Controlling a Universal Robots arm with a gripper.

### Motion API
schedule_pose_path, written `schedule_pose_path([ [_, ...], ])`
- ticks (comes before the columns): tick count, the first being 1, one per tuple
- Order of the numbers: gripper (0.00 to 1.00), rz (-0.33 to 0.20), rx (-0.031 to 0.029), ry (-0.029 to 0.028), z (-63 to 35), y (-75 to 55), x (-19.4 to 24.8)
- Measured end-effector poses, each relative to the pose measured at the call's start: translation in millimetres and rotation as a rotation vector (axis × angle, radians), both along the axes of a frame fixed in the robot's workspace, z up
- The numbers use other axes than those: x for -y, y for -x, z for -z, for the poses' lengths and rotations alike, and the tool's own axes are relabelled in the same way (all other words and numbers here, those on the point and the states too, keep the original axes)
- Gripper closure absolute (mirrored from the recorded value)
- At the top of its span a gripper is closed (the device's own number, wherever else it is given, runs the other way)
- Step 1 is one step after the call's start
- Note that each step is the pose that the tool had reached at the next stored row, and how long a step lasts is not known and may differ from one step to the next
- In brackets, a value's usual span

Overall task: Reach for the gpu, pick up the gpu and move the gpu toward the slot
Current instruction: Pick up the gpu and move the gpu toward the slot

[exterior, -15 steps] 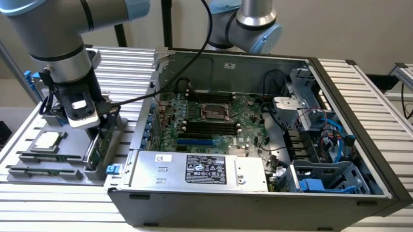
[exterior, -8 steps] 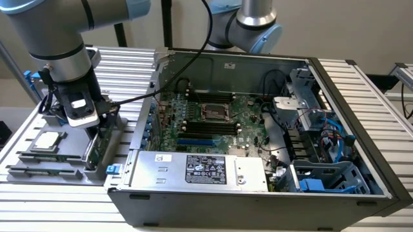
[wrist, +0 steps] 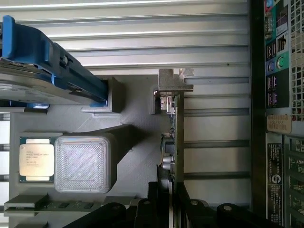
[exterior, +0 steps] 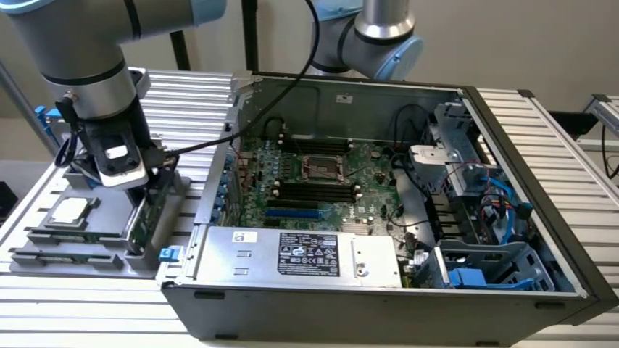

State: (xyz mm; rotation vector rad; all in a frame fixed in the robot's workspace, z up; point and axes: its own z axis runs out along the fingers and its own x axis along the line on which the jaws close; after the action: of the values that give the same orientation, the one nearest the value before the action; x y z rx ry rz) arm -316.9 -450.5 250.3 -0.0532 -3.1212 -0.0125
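The gripper [wrist: 173, 205] is pressed together on the gpu [wrist: 178, 142], its black fingers [wrist: 160, 202] pinching the thin green card from both sides. The card stands on edge in a grey tray [wrist: 137, 142], with its silver bracket [wrist: 173, 80] at the end away from the fingers.

In the exterior view the gripper [exterior: 143, 190] hangs at nine o'clock of the scene, straight over the gpu [exterior: 145, 217], which is upright in the tray [exterior: 58, 181].

From the card, a silver chip [exterior: 69, 212] lies flat at nine o'clock, near but apart. In the wrist view, the chip [wrist: 35, 156] sits just beside a ribbed grey block [wrist: 83, 164]. A drive [wrist: 47, 61] with blue rails rests tilted in the same tray, apart from the card.

At three o'clock from the tray, an open case [exterior: 387, 304] lies on its side. A board [exterior: 320, 181] is inside, with a blue slot [exterior: 295, 214] at its near edge. A silver box [exterior: 290, 254] sits at six o'clock from the slot, just beside it.
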Motion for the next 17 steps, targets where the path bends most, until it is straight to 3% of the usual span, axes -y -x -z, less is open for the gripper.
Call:
schedule_pose_path([
  [8,0.74,0.0,-0.004,-0.0014,-15.1,-0.8,0.0],
  [17,0.74,0.0,-0.0089,-0.0053,-50.9,-2.6,0.1],
])
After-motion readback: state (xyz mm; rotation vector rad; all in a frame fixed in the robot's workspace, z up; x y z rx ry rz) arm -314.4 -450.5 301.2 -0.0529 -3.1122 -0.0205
